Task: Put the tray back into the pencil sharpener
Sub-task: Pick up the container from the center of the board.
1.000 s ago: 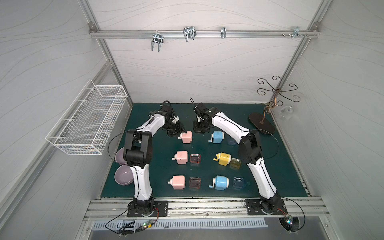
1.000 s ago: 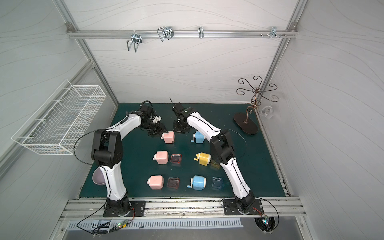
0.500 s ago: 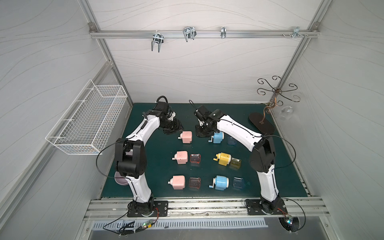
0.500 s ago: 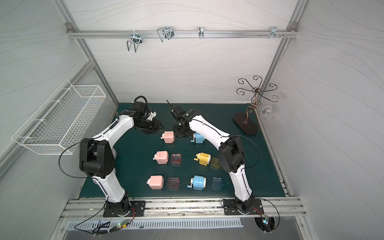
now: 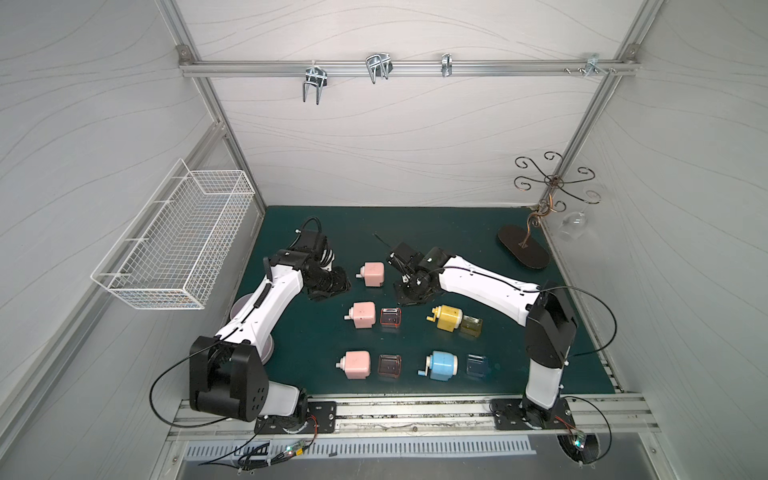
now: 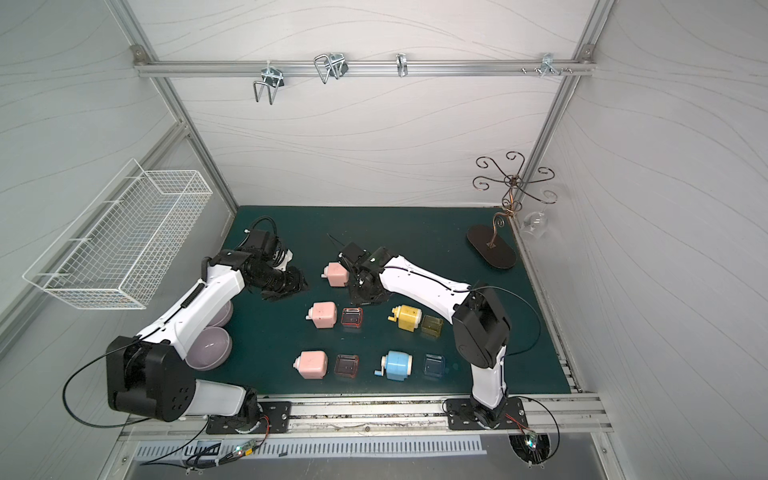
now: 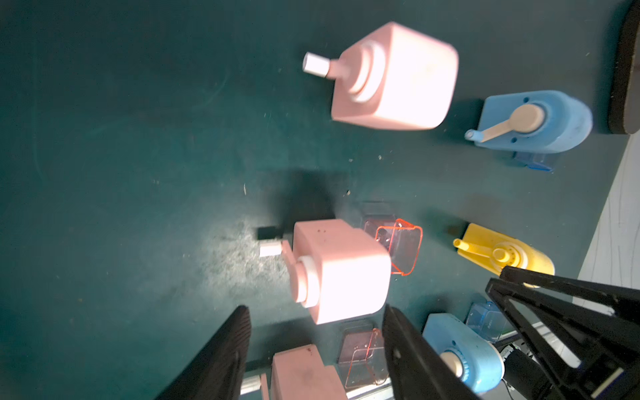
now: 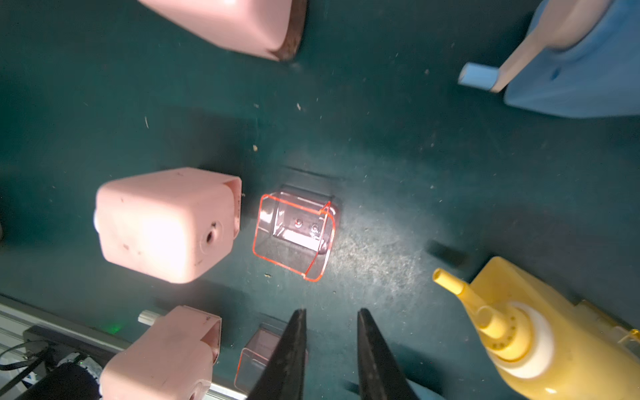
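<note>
Tray, 1, clear red: loose, just ahead of right gripper fingertips, beside pink sharpener. Right fingers narrow, empty; left gripper wide, empty, sharpener before it. Step: approach. Next: straddle tray, grip, slide in.

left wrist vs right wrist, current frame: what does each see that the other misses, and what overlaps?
Only left wrist: the crank of the far pink sharpener, and the dark stand base.
Only right wrist: the pencil hole in the middle pink sharpener, and the open slot of the near pink sharpener.
Both: the middle pink sharpener, the red tray lying outside it, the yellow sharpener, and a blue sharpener with a crank.
</note>
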You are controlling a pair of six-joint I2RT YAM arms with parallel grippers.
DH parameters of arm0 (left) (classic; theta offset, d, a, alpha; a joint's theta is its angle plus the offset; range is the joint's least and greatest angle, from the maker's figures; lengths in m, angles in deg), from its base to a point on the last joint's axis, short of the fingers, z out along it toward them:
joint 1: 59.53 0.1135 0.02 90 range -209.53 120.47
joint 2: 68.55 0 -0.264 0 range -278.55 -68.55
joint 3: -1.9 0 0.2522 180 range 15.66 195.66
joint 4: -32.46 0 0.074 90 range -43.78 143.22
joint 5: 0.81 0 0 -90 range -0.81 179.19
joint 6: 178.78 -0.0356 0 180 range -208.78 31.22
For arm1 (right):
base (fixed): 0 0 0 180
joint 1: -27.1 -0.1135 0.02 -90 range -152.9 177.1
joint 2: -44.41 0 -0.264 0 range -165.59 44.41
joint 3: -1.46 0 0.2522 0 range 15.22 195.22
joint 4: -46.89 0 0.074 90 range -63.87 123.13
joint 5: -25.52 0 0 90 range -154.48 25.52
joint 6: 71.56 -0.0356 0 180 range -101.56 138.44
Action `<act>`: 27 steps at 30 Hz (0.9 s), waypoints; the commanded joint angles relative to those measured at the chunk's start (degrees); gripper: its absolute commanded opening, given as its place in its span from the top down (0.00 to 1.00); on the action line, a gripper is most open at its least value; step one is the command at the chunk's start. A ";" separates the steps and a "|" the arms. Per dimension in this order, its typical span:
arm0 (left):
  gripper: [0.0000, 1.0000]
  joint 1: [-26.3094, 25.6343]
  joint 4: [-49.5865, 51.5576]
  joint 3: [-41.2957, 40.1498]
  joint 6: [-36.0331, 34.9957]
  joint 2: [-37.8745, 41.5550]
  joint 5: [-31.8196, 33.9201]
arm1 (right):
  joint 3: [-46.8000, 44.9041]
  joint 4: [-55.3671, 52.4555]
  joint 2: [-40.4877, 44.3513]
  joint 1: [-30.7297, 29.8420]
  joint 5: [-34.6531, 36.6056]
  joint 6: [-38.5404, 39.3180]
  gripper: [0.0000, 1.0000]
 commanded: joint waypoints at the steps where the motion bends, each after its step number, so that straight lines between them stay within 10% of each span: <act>1: 0.36 -0.81 -1.28 -1.90 1.90 1.84 0.95 | -1.85 1.18 1.94 -1.26 1.60 -3.02 0.71; 27: 0.37 -1.65 -7.32 -9.25 -0.26 -0.34 -6.08 | -5.28 5.43 -3.50 -0.32 -2.31 -5.96 0.67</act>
